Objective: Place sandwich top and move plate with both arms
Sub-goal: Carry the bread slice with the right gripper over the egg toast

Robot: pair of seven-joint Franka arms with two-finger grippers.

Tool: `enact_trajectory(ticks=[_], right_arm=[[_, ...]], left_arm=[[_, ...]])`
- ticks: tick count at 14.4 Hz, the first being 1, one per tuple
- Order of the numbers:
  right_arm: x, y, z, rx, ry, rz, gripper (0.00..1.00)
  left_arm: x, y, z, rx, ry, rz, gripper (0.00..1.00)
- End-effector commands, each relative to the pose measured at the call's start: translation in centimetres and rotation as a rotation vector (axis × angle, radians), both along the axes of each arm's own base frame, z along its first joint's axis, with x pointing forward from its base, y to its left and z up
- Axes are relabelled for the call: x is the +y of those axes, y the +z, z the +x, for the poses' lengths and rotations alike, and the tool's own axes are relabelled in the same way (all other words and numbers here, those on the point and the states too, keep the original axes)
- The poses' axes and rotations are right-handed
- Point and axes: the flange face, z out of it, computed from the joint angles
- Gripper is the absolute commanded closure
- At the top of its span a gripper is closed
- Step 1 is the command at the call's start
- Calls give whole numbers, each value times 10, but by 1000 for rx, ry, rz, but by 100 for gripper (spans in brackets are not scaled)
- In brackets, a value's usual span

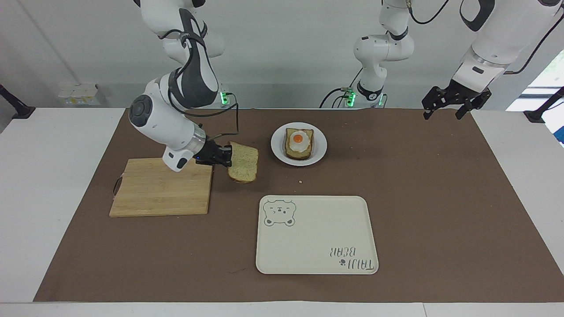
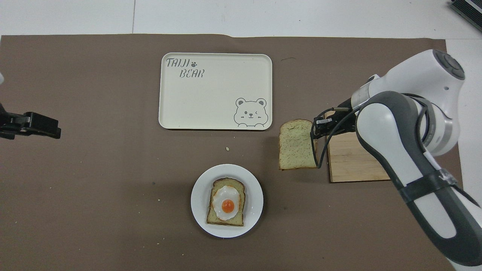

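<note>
I have the sandwich top [image 1: 243,162] clamped by one edge in the right tool [image 1: 224,156], its fingers pinched tight on the crust. The slice hangs in the air, tilted, over the brown mat between the wooden cutting board [image 1: 161,189] and the plate [image 1: 320,147]. It is clear of the board's edge and short of the plate. In the overhead view the sandwich top [image 2: 297,145] sits just off the board's [image 2: 356,162] end, with the right tool [image 2: 314,128] at its edge.

The plate [image 2: 254,201] rests on the desk, toward the left arm's end from my right tool, and carries a bread slice with a fried egg [image 1: 299,142] on it. The cream bear tray [image 1: 316,235] lies farther from the robots than the plate.

My left tool [image 1: 444,111] waits in the air over the left arm's end of the desk, fingers spread wide, holding nothing. From overhead the left tool [image 2: 37,126] shows at the edge of the picture.
</note>
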Motion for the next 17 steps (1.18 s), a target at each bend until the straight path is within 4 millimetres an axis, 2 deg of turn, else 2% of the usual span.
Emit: enact_trajectory(ticks=[1, 5, 7, 9, 12, 17], right_arm=[[36, 4, -34, 40, -6, 19, 100], [107, 12, -67, 73, -45, 53, 100], [125, 8, -88, 75, -27, 44, 100], [148, -6, -104, 66, -4, 32, 100], [167, -24, -119, 51, -3, 15, 100], [179, -55, -135, 38, -5, -11, 100]], left_arm=[[3, 6, -2, 2, 7, 18, 0], [3, 6, -2, 2, 7, 18, 0], [3, 6, -2, 4, 7, 18, 0], [3, 6, -2, 4, 7, 18, 0], [3, 6, -2, 4, 7, 18, 0], [3, 6, -2, 2, 7, 18, 0]])
